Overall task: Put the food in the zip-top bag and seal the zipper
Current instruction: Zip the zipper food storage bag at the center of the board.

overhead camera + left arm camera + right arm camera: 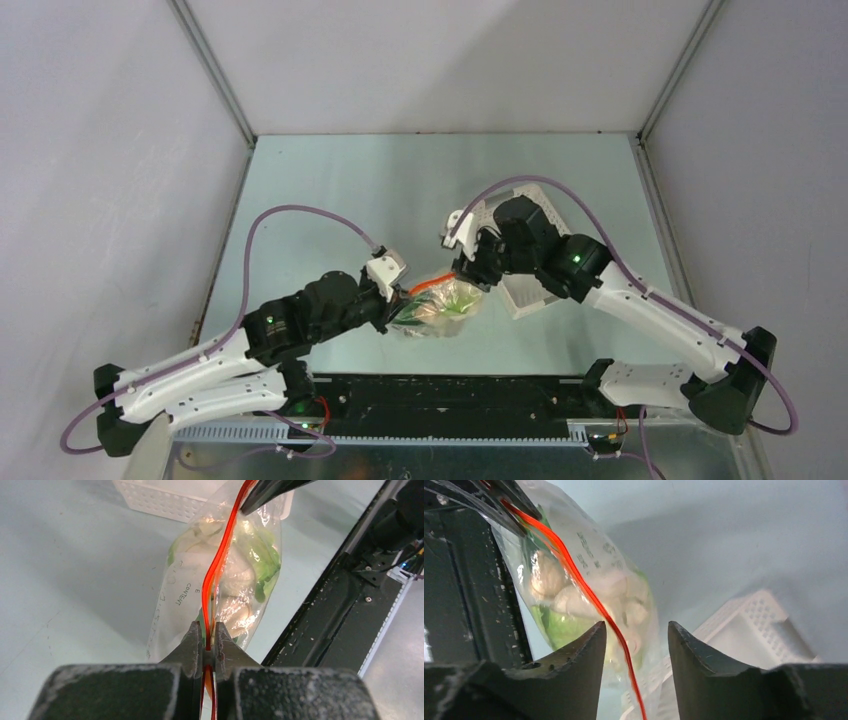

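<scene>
The clear zip-top bag (440,306) hangs between my two grippers over the table, with the food inside. In the left wrist view the bag (175,595) holds the green bok choy (267,562) and pale lumps (235,580). The dark brown ball is hidden. My left gripper (210,642) is shut on the red-orange zipper (220,555) at one end of the bag. My right gripper (636,630) is open, and the zipper (574,575) passes between its fingertips without being pinched. The pale lumps (549,580) show through the plastic. No white slider shows.
The white perforated basket (528,296) sits under my right wrist, just behind the bag, and shows in both wrist views (165,500) (754,625). A black rail (450,395) runs along the table's near edge, close below the bag. Grey walls enclose the table.
</scene>
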You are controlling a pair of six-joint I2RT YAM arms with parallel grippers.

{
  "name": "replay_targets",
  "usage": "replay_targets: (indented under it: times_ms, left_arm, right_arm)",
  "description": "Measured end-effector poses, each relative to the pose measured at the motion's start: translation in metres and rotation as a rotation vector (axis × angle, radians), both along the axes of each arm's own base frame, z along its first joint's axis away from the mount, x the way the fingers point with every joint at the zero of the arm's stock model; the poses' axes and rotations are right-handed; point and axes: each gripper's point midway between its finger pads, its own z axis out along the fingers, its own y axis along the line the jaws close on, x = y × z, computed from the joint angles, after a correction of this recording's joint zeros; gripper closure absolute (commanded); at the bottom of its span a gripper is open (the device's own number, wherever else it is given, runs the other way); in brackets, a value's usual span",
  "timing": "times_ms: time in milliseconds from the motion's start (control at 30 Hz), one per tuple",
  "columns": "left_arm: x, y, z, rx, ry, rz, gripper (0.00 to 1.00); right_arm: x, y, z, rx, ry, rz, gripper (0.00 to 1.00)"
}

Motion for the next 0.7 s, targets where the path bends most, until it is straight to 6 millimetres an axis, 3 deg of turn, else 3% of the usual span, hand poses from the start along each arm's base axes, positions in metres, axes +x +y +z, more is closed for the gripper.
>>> replay_targets:
  times_ms: [133, 300, 367, 433, 467, 533, 700]
  left_arm:
    - [-0.003, -0.004, 0.003, 0.011, -0.018, -0.050, 1.00]
    - [-0.004, -0.010, 0.010, 0.013, -0.043, -0.089, 1.00]
    - [-0.004, -0.012, 0.011, 0.012, -0.051, -0.097, 1.00]
    - [-0.003, -0.013, 0.012, 0.010, -0.060, -0.100, 1.00]
    - [-0.003, -0.013, 0.013, 0.010, -0.065, -0.101, 1.00]
    - [-0.001, -0.015, 0.014, 0.005, -0.072, -0.101, 1.00]
    - [0.005, -0.014, 0.015, 0.009, -0.079, -0.071, 1.00]
  right_arm:
    - [-0.006, 0.026, 0.003, 0.022, -0.067, 0.137, 0.34]
    - [-0.014, 0.054, -0.010, 0.037, -0.054, 0.262, 0.38]
    - [-0.018, 0.059, -0.016, 0.037, -0.034, 0.295, 0.45]
    - [-0.022, 0.063, -0.020, 0.041, -0.014, 0.324, 0.64]
    - [-0.024, 0.065, -0.020, 0.047, -0.007, 0.335, 0.85]
    - [-0.029, 0.067, -0.020, 0.056, 0.003, 0.349, 1.00]
    - [-0.019, 0.074, -0.019, 0.079, 0.000, 0.224, 1.00]
